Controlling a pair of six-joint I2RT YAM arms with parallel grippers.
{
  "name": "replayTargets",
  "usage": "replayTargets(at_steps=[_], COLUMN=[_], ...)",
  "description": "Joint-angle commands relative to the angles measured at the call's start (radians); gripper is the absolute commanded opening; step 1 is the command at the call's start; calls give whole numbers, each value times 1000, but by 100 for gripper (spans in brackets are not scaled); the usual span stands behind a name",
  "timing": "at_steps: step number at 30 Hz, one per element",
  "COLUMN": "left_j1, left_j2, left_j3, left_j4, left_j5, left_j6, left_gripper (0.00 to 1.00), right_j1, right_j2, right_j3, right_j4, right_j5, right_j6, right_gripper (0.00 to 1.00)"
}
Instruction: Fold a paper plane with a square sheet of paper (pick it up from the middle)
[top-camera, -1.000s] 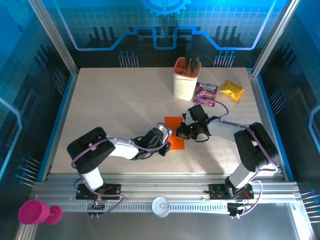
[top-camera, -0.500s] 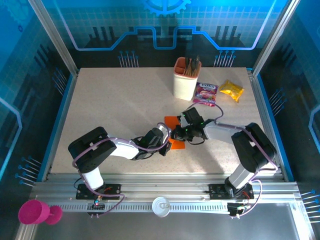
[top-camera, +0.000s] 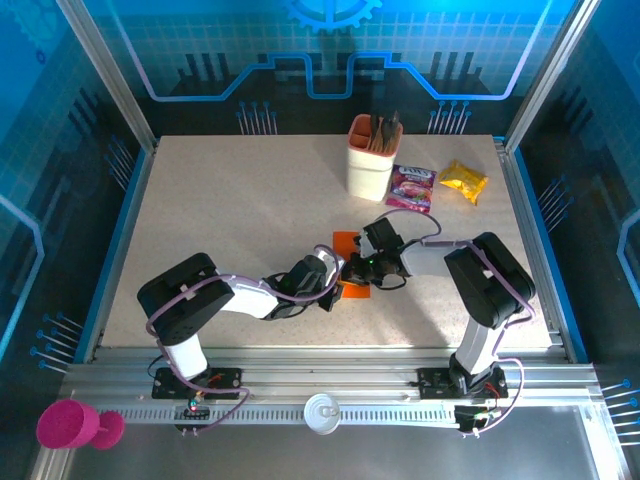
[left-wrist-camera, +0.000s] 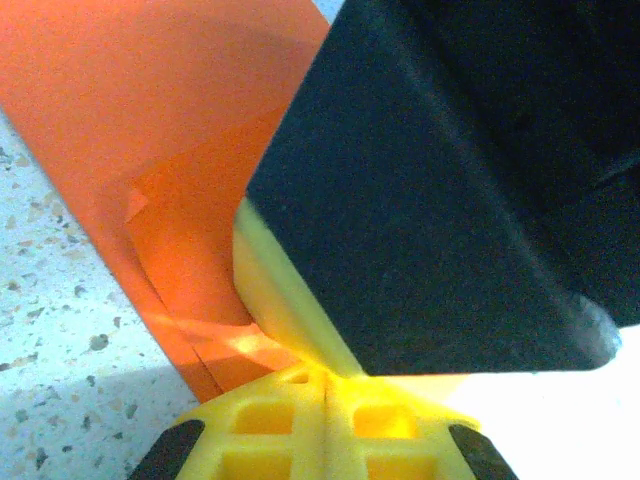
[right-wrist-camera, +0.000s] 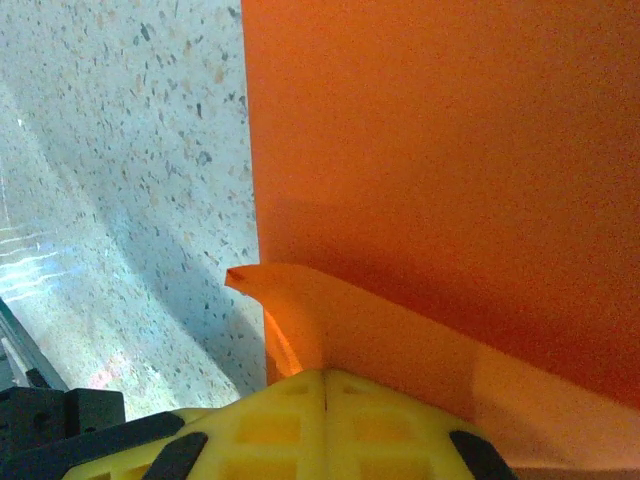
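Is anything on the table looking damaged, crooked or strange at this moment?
Yes. The square sheet of paper is not flat: beside the right gripper's shut jaws, one corner curls up off the table.

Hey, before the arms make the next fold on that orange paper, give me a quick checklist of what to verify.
1. Left gripper shut: ok.
2. Right gripper shut: ok.
3. Orange paper lying on the table under both grippers: ok.
4. Crease pressed flat: not ok, a flap curls up at the right gripper's tip.
5. Paper pinched inside either gripper: cannot tell.
6. Holder cup, purple snack packet and yellow snack packet apart from the paper: ok.
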Motion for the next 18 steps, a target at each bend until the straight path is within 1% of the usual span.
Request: replayTargets(at_steps=[1, 10, 18], left_j1=[0, -2, 0], left_j2=[37, 35, 45], left_j3=[-38, -44, -37], left_j4=[-98, -101, -103], left_j5=[4, -3, -1], left_j6=[13, 10, 7], left_gripper=[0, 0, 0], right_j1=[-48, -126, -241], right_j2=[33, 52, 78], right_j3=[-10, 19, 13], right_j4=[-9, -51, -51], right_j5=[40, 34, 26], right_j6=[-38, -90, -128], right_gripper=[0, 0, 0])
